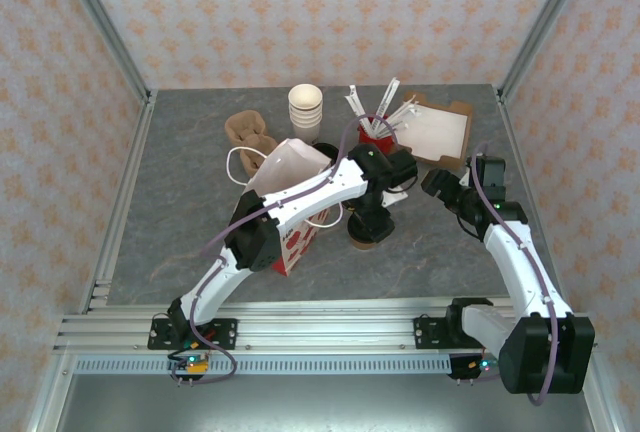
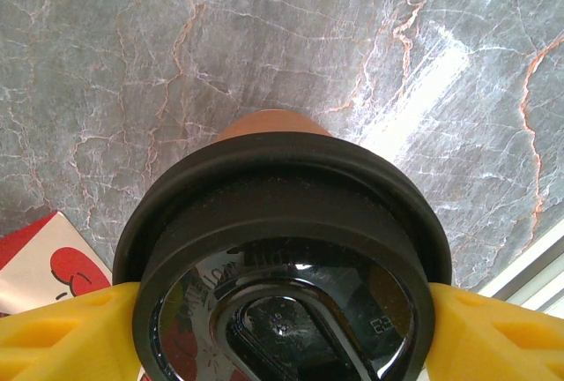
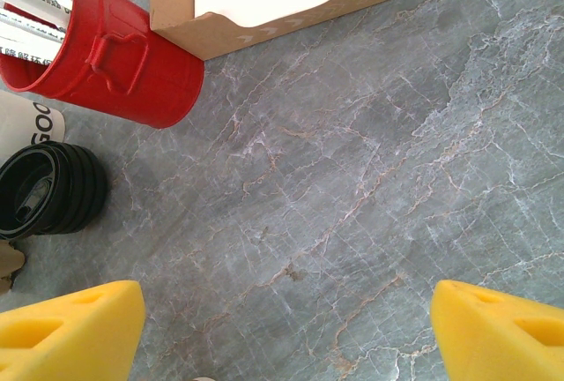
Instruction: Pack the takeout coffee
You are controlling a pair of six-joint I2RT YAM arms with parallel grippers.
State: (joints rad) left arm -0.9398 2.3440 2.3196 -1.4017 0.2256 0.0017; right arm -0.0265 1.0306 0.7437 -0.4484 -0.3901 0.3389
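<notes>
Takeout coffee (image 1: 365, 235) sits mid-table, just right of the red-and-white bag (image 1: 285, 214), directly under my left gripper (image 1: 372, 202). In the left wrist view the black lid of the coffee (image 2: 282, 213) is close up, with the tan cup body poking out past it. The left gripper (image 2: 284, 328) has a yellow finger at each side of the lid, and the jaws are closing on the cup. I can't tell whether the cup base touches the table (image 1: 180, 222).

A corner of the bag (image 2: 44, 262) shows at the left finger, close to the cup. My left arm crosses over the bag top.

Behind the cup are the red bucket (image 1: 377, 137) of wrapped sticks, the stack of cream cups (image 1: 306, 110), a brown pulp carrier (image 1: 250, 132) and a cardboard box (image 1: 437, 132).

Right gripper (image 1: 442, 184) is off to the right of the cup, apart from it. From its wrist view the right gripper (image 3: 284, 310) has its jaws spread wide over bare table (image 3: 370, 187), with nothing between them. Ahead of it are the bucket (image 3: 115, 55), the box (image 3: 264, 11) and a stack of loose black lids (image 3: 53, 191).
</notes>
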